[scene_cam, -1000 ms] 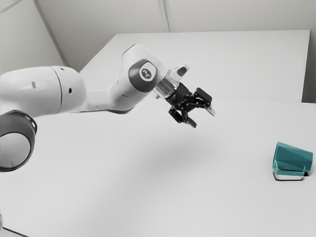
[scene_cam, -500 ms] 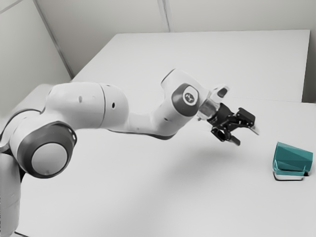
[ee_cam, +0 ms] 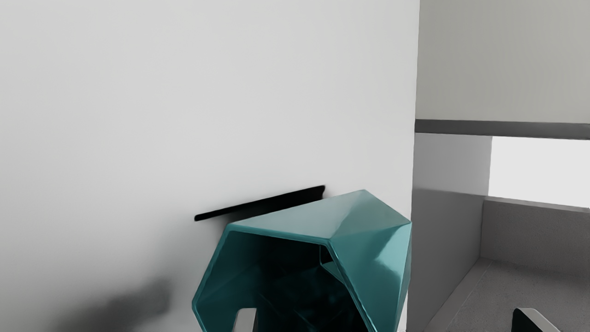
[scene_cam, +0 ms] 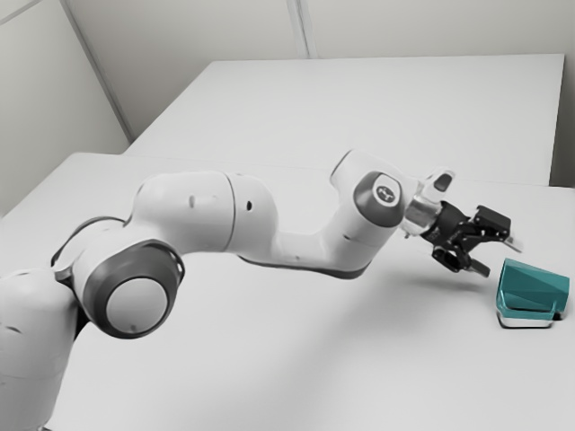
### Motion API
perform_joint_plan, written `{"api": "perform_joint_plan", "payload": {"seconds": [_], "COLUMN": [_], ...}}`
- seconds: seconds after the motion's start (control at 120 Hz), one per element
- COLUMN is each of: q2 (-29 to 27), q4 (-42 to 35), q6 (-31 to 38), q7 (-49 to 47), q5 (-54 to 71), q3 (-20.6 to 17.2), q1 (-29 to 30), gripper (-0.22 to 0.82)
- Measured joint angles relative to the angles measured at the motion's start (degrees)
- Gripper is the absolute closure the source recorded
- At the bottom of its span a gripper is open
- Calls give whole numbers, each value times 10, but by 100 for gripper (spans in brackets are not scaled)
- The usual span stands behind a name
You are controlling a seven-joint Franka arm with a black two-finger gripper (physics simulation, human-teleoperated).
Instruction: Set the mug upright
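On desk (scene_cam: 269, 368), toward exterior view's right: mug (scene_cam: 533, 289) on its side, not upright, mouth toward pincer (scene_cam: 499, 257). Change: arm reaches farther to exterior view's right and lower, pincer now near mug; mug same place, same pose. Pincer wide open, holds nothing; wrist view has one finger in front of mug mouth, other off past mug's side. Meaning: approach closing in, righting still to do. Likely next: line up fingers around mug wall, then grip. Risk: fingertip bumps rim, mug slides.
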Motion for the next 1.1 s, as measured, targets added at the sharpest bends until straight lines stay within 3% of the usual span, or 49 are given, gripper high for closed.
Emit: {"api": "perform_joint_plan", "payload": {"seconds": [0.4, 0.533, 0.975, 1.1], "q2": [40, 50, 47, 44], "q4": [47, 49, 49, 50], "q6": [-11, -11, -12, -12], "q7": [34, 43, 78, 88], "q5": [-23, -30, -44, -44], "q3": [-22, -33, -39, -43], "q1": [-4, -3, 3, 5], "gripper": [0, 7, 59, 69]}}
